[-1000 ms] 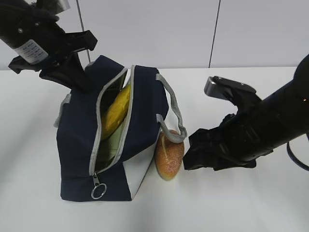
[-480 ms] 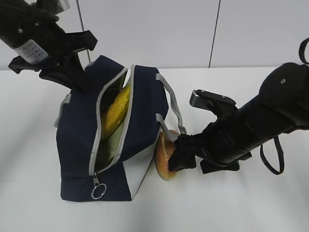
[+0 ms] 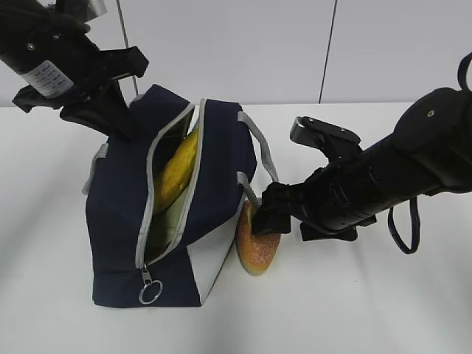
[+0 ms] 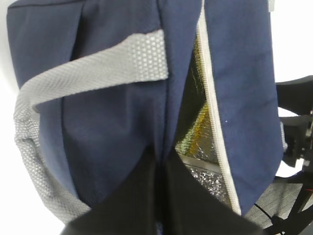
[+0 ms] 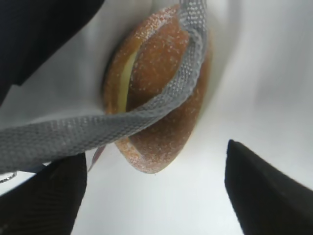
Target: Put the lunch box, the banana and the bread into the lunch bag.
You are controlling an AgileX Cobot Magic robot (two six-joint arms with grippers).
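Lunch bag [image 3: 122, 214] unzipped on the table [image 3: 383, 310], banana [image 3: 177, 171] inside lying along the opening, bread [image 3: 257, 249] on end against its white side, right gripper [image 3: 267, 218] spread wide around it, left gripper [image 3: 122, 122] pinching the bag's fabric.

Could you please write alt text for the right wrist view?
The bread stands on edge against the bag's white side, a grey handle looped across it. The open right gripper shows two dark fingertips flanking it.
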